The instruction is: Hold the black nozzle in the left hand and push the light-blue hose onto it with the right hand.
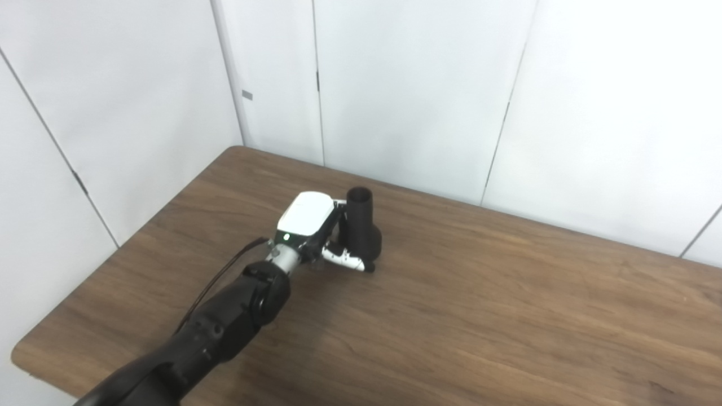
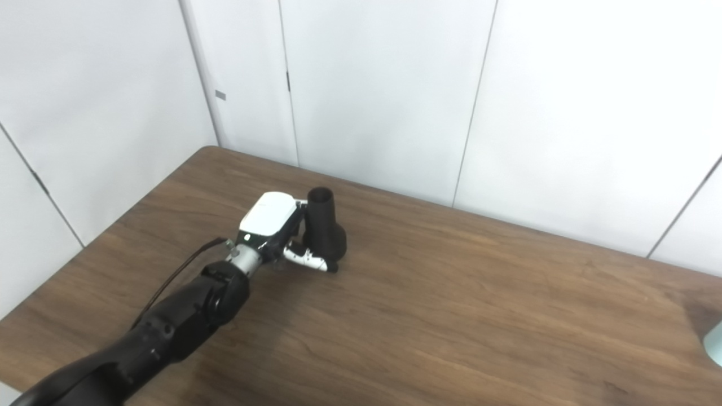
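Right eye view: left robot hand (image 1: 324,237) against the upright black nozzle (image 1: 362,228) on the wooden tabletop (image 1: 507,316), fingers (image 1: 345,259) curled round its flared base, though too hidden to tell a firm grip from a loose touch; right robot hand out of sight, and only a pale blue sliver at the right edge, perhaps the hose (image 2: 714,344). Best squeezed low on the wide base, leaving the narrow open neck clear. Matte, rigid-looking plastic tube, likely slippery against smooth fingers.

Black left arm (image 1: 214,327), silver wrist, white-backed left hand (image 1: 307,225), green light.
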### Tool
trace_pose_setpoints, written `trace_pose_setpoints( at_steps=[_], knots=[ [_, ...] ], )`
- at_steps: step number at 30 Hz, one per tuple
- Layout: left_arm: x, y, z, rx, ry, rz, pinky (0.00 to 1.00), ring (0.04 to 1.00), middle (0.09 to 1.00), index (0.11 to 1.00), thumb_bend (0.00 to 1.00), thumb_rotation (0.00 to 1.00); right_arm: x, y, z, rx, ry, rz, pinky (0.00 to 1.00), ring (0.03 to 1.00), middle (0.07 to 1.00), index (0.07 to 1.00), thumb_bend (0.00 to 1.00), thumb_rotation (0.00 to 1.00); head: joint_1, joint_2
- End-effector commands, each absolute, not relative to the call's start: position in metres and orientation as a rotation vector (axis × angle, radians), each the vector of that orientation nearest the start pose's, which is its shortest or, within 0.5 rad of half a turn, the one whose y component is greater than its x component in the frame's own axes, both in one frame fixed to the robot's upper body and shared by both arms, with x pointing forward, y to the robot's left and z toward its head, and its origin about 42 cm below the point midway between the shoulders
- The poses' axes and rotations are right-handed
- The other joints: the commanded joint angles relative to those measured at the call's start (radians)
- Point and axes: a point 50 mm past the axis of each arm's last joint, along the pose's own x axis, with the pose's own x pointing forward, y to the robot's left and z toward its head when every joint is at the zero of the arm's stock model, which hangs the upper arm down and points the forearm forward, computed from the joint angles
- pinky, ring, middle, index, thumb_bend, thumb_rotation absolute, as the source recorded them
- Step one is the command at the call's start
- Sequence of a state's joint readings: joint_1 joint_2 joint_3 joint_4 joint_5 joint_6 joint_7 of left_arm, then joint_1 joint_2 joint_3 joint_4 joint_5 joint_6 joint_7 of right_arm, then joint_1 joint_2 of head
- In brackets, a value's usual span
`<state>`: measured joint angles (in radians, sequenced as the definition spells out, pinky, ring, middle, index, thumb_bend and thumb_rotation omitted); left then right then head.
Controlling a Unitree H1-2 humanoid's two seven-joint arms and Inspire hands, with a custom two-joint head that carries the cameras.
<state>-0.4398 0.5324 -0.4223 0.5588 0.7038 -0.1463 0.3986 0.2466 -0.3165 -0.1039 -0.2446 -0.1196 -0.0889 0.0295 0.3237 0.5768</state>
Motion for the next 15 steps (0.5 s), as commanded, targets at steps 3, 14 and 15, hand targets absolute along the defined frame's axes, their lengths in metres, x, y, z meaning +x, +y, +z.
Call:
trace_pose_setpoints(
  at_steps=[3,14,15],
  knots=[
    [0.374,0.296,0.079,1.284,-0.240,-0.278,0.83,0.490,0.443,0.499,0.50,0.00,0.197,-0.321,0.141,-0.456,-0.124,-0.024,0.42,0.571,0.620,0.606,0.45,0.68,-0.030,0.013],
    [0.369,0.289,0.092,1.234,-0.344,-0.338,0.85,0.500,0.446,0.490,0.50,0.00,0.188,-0.318,0.180,-0.452,-0.152,-0.045,0.51,0.630,0.661,0.624,0.31,0.40,-0.217,0.036],
    [0.368,0.289,0.093,1.232,-0.349,-0.346,0.84,0.497,0.436,0.496,0.50,0.00,0.188,-0.318,0.183,-0.466,-0.158,-0.053,0.50,0.625,0.659,0.621,0.32,0.41,-0.226,0.037]
  ],
)
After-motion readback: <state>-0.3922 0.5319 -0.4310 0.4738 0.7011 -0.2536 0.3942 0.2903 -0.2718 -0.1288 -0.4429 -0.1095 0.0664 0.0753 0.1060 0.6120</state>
